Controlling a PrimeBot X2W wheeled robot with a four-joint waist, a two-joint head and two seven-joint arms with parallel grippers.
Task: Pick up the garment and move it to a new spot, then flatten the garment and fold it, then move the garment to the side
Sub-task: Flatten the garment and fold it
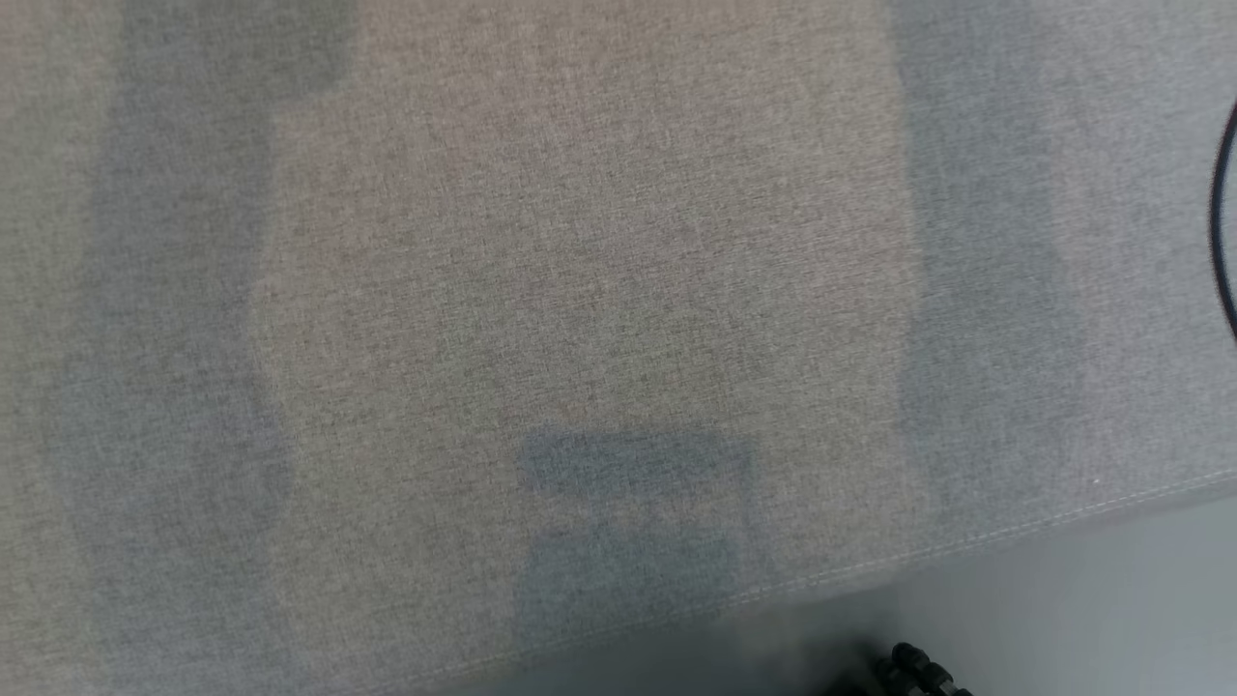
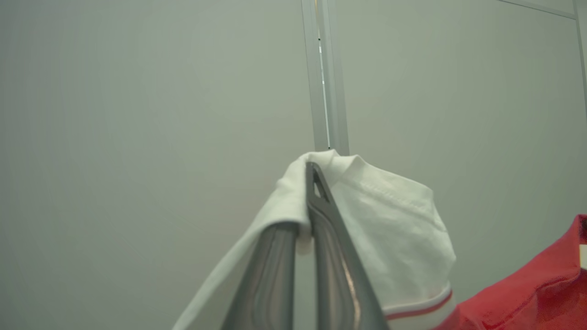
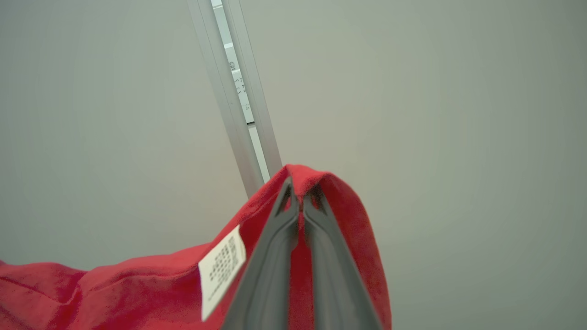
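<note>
Garment (image 2: 390,220): count 1, red body with a white sleeve part carrying a red-and-white stripe at the hem. It is held at two points, in front of a pale wall (image 2: 137,137).

Left claw (image 2: 306,197): fingers together, clamped on the white part. White cloth drapes over the tip and falls toward 7 o'clock and 4 o'clock. The red body (image 2: 527,293) sits at 4 o'clock in the left wrist view.

Right claw (image 3: 301,197): fingers together, clamped on a fold of the red fabric (image 3: 137,288), which trails off toward 8 o'clock. One white care label (image 3: 222,270) hangs at 8 o'clock from the claw tip; its print is too small to read.

Behind the garment: one metal strip (image 2: 323,73) divides the wall.

Head view: grey cloth-covered bench (image 1: 580,290), its stitched edge running from 6 o'clock to 3 o'clock. Pale floor (image 1: 1063,619) lies at 5 o'clock. One black cable arc (image 1: 1222,222) sits at 3 o'clock. One dark knobbly item (image 1: 918,672) at the bottom edge, identity unclear.
</note>
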